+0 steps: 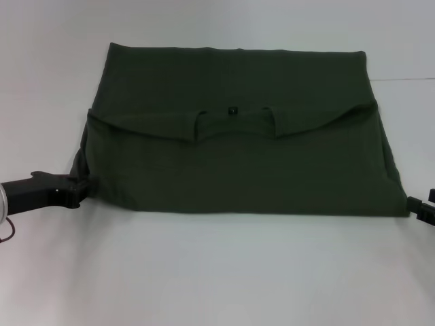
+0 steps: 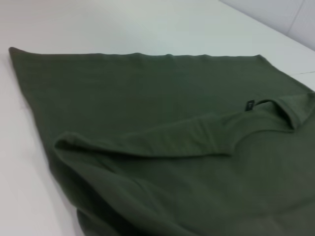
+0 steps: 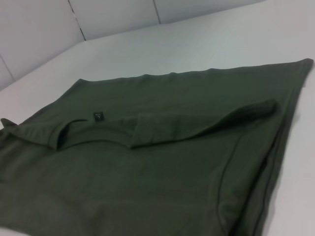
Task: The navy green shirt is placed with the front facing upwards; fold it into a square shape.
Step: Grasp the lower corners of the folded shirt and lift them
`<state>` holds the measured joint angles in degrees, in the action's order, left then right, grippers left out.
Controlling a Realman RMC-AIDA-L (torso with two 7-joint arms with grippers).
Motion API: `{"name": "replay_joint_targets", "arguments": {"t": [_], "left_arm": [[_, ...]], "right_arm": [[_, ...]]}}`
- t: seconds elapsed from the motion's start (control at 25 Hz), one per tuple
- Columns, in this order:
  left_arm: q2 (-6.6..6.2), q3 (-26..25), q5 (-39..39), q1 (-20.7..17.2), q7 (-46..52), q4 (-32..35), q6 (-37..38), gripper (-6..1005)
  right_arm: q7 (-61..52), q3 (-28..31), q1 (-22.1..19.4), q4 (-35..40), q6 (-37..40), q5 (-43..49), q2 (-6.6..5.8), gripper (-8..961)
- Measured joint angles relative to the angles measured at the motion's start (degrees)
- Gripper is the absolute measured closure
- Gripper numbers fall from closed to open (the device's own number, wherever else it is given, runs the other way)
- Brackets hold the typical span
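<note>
White bare tabletop (image 1: 217,272) fills the ground closest to the head camera, and just beyond it lies the navy green shirt (image 1: 238,163), a dark olive short-sleeved cotton tee lying flat across the middle of the table, already folded into a wide rectangle with its plain back showing and no chest print visible.

At the shirt's near left corner sits the left gripper (image 1: 80,190), a black claw on a silver-cuffed arm, closed on the cloth edge, pinching the fabric. Moving rightward, the near layer ends in a curved edge across the middle, where the collar (image 1: 234,122) shows with a small dark tag (image 1: 232,110) inside it. The far layer lies smooth behind, its back edge straight. At the near right corner the right gripper (image 1: 423,207) only just enters view, close against the shirt; its claw state I cannot tell.

By my reading, one lengthwise fold is done. The shape is wider than deep, so the sides likely need bringing inward to make a square
</note>
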<state>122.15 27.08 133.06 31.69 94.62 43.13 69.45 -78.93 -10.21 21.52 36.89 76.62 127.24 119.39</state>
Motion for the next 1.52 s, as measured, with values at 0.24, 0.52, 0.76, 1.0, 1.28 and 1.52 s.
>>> {"name": "replay_joint_targets", "arguments": {"t": [0.24, 0.52, 0.76, 1.0, 1.28, 1.52], "left_arm": [[0.11, -0.02, -0.19, -0.01, 0.20, 0.38, 0.47, 944], [0.30, -0.04, -0.68, 0.14, -0.01, 0.47, 0.62, 945], [0.28, -0.01, -0.81, 0.12, 0.18, 0.72, 0.97, 944], [0.29, 0.00, -0.81, 0.14, 0.19, 0.82, 0.99, 944], [0.36, -0.01, -0.80, 0.36, -0.09, 0.82, 0.98, 945], [0.47, -0.01, -0.80, 0.46, -0.14, 0.82, 0.93, 945]], "right_arm": [[-0.15, -0.08, 1.05, -0.53, -0.86, 0.00, 0.12, 283], [-0.26, -1.11, 2.91, -2.77, -4.39, -0.03, 0.14, 283], [-0.41, -3.89, 3.88, -3.99, -7.52, -0.07, 0.14, 282], [-0.61, -4.46, 4.36, -4.29, -8.70, -0.07, 0.14, 283], [-2.98, -8.34, 4.68, -4.77, -11.27, -0.08, 0.13, 294], [-2.44, -9.17, 4.78, -5.10, -10.66, -0.07, 0.22, 374]]}}
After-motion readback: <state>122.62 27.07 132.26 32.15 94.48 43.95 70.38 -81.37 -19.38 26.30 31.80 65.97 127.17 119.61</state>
